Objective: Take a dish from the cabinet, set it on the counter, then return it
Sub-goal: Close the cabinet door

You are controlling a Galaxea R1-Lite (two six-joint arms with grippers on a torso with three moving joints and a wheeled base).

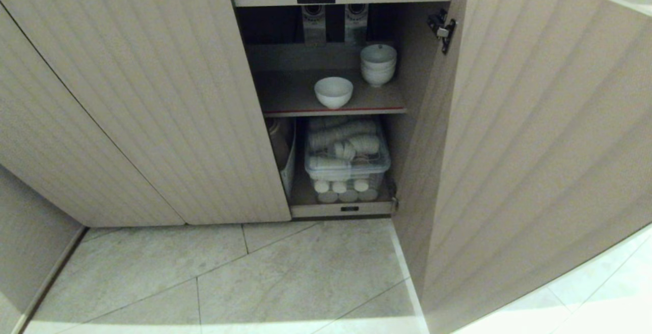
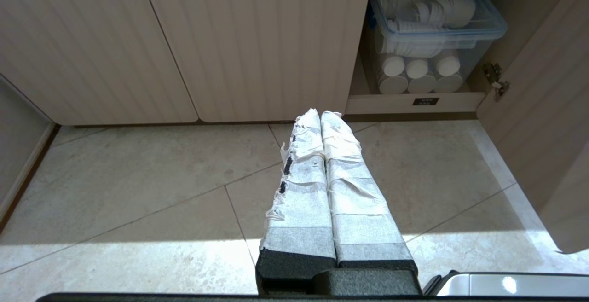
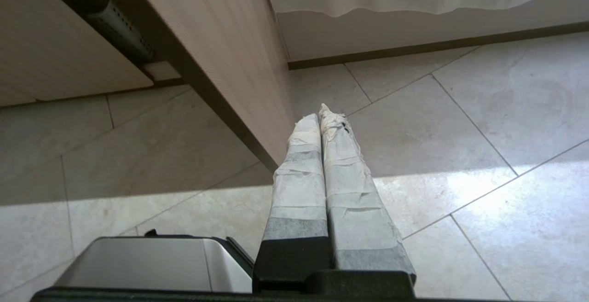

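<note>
The dish sits alone near the front of the cabinet shelf, right door swung open. Both grippers hang low over the floor, fingers pressed together, empty. The right gripper hangs beyond the open door's outer face, so the dish lies up and left of it. The left gripper faces the opening more directly. Farther back right stands a stack of bowls; below, a clear bin holds white cups.
</note>
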